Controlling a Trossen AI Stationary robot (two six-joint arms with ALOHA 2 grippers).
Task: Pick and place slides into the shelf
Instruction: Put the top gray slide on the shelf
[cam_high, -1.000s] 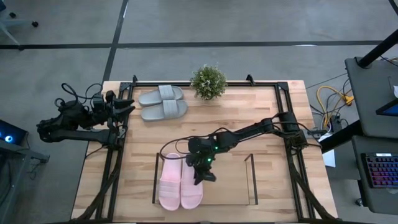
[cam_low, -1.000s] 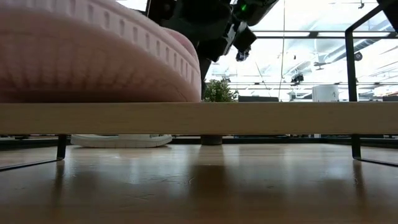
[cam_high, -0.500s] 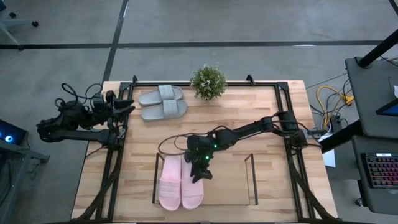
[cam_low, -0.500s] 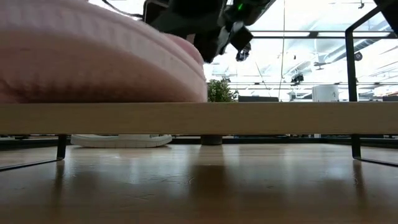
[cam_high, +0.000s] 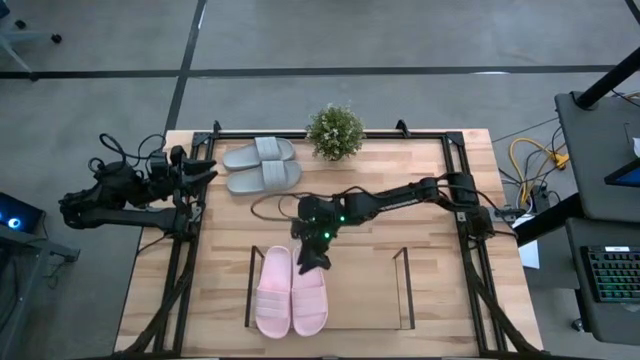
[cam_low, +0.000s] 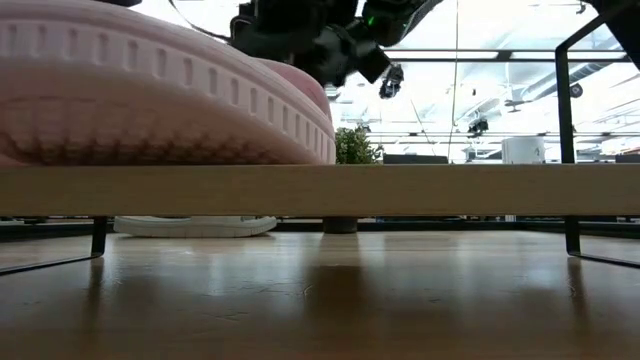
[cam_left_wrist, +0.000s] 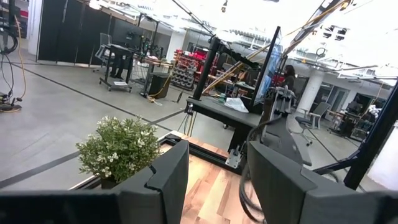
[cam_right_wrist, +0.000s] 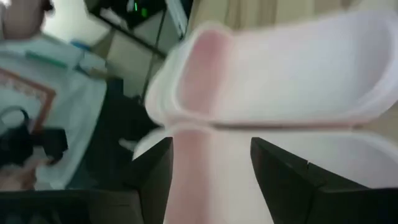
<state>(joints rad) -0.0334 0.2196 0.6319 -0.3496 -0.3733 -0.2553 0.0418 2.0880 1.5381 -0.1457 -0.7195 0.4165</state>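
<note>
Two pink slides (cam_high: 290, 296) lie side by side on the left part of the shelf (cam_high: 405, 290), soles on its wood base (cam_low: 450, 190). The low view shows one close up (cam_low: 150, 100). My right gripper (cam_high: 312, 262) is open and slants down over the far end of the right pink slide (cam_right_wrist: 273, 68), which shows between and beyond its fingers. Two grey slides (cam_high: 262, 165) lie flat on the table at the far left. My left gripper (cam_high: 205, 170) waits open at the table's left edge, holding nothing. My right gripper is above the right pink slide's far end (cam_right_wrist: 211, 155). I cannot tell whether either finger touches it. The slide lies flat on the shelf's base.
A small potted plant (cam_high: 334, 130) stands at the far edge, just right of the grey slides. A black metal frame (cam_high: 455, 150) runs around the table. The right half of the shelf and the table beyond it are bare wood.
My right gripper has drawn back toward the table's far edge and slightly left, rising a little, from above the right pink slide's strap to its far end. That slide has settled flat onto the shelf's base beside the other one.
</note>
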